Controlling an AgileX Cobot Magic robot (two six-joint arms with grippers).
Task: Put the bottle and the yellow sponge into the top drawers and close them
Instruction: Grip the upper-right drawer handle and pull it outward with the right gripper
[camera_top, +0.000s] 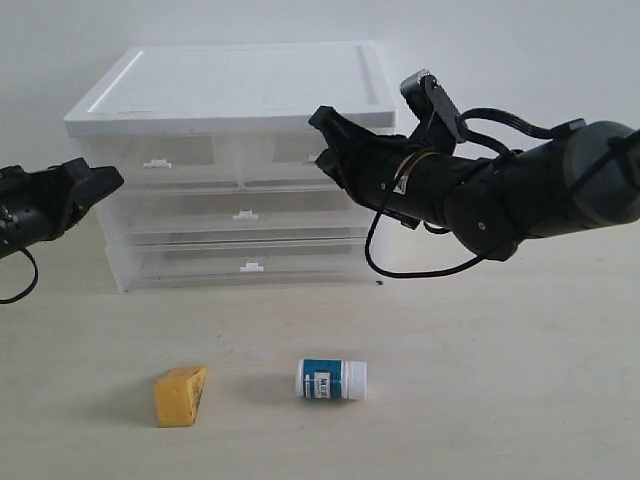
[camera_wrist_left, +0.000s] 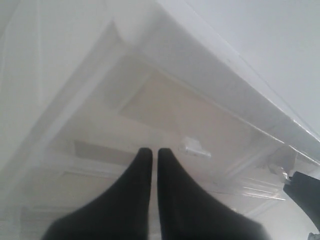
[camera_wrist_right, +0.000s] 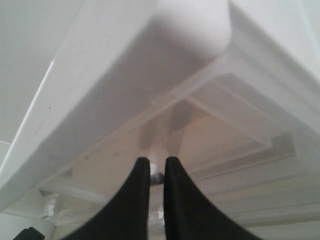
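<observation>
Yellow sponge (camera_top: 180, 396), bottle (camera_top: 331, 380) lie near on surface (camera_top: 500, 400); your left claw (camera_wrist_left: 154, 151) nearly shut, empty; right claw (camera_wrist_right: 157, 161) pinches handle tab (camera_wrist_right: 156, 175) of right top drawer (camera_top: 285, 150).

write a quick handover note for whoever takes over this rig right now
Left hand: fingers together, empty, just short of the left top drawer.
Right hand: closed around the handle tab of the right top drawer, seemingly pinching it.
Bottle lies on its side on the table. The yellow sponge sits beside it, not touching. Both are in front of the cabinet.
Done: nothing stowed; both top drawers look shut.
Left: open the drawers, put the items in, close them.
</observation>
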